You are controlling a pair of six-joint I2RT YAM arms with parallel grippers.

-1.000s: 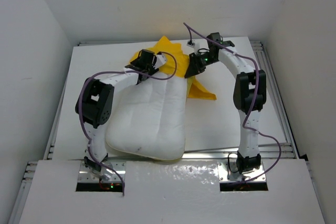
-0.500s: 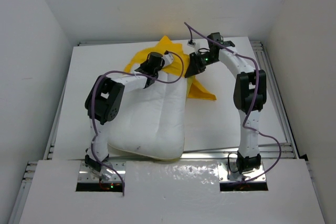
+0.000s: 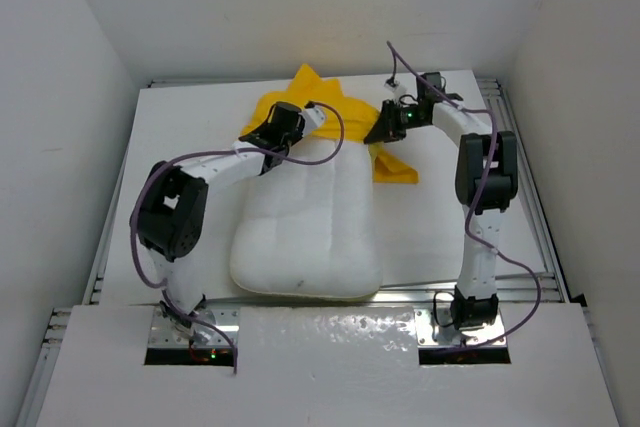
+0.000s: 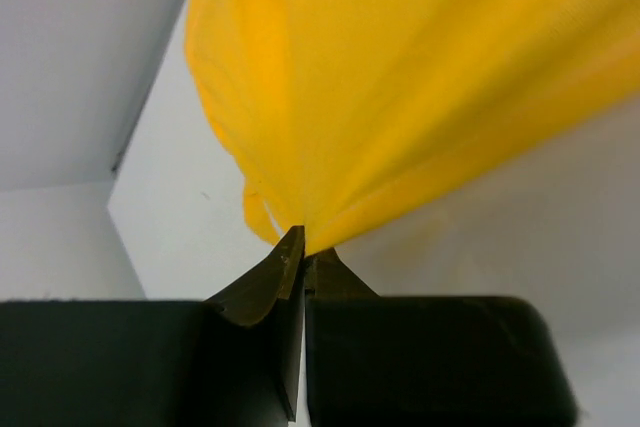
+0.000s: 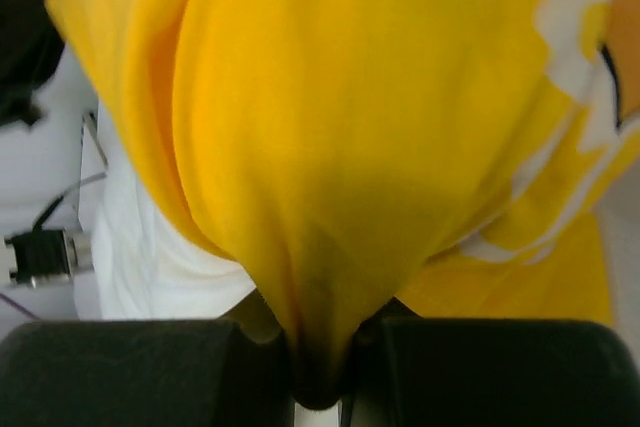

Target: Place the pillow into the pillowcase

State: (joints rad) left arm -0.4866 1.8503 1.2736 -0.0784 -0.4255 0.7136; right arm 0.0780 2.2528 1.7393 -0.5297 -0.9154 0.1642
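Inside the left jaws and the right jaws the pillowcase point(image 3: 308, 85) is pinched; its mouth is probably spread so for the pillow point(image 3: 305, 237).

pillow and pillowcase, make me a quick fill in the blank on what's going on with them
1. The ____ pillow lies on the table between the two arms.
2. The pillowcase is bright ____.
3. The left end effector and the right end effector are both shut on the ____.

Missing words: white; yellow; pillowcase
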